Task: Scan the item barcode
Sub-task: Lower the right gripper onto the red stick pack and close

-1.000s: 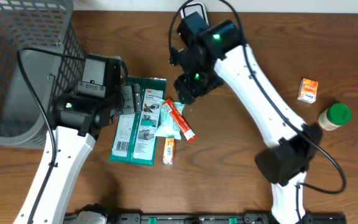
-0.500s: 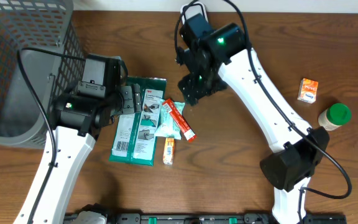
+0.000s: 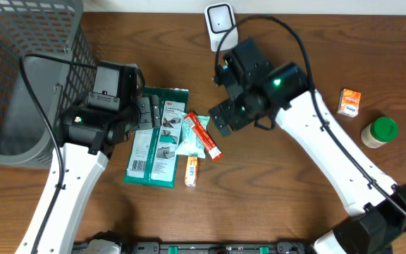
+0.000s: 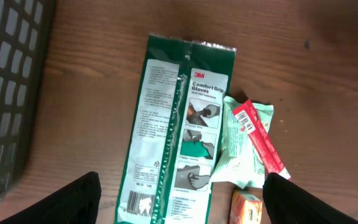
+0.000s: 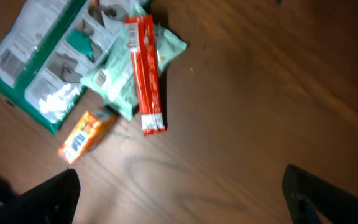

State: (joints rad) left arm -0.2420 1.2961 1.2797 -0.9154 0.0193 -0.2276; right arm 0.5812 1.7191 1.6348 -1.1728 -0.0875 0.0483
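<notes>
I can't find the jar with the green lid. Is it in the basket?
No, the jar stands on the table at the right, far from the basket on the left.

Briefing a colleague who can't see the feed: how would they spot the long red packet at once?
From the grey basket on the left, go right to the big green glove package. A pale green pouch lies at its right edge; the red packet lies slantwise across it, the pile's only long, thin, red thing.
</notes>
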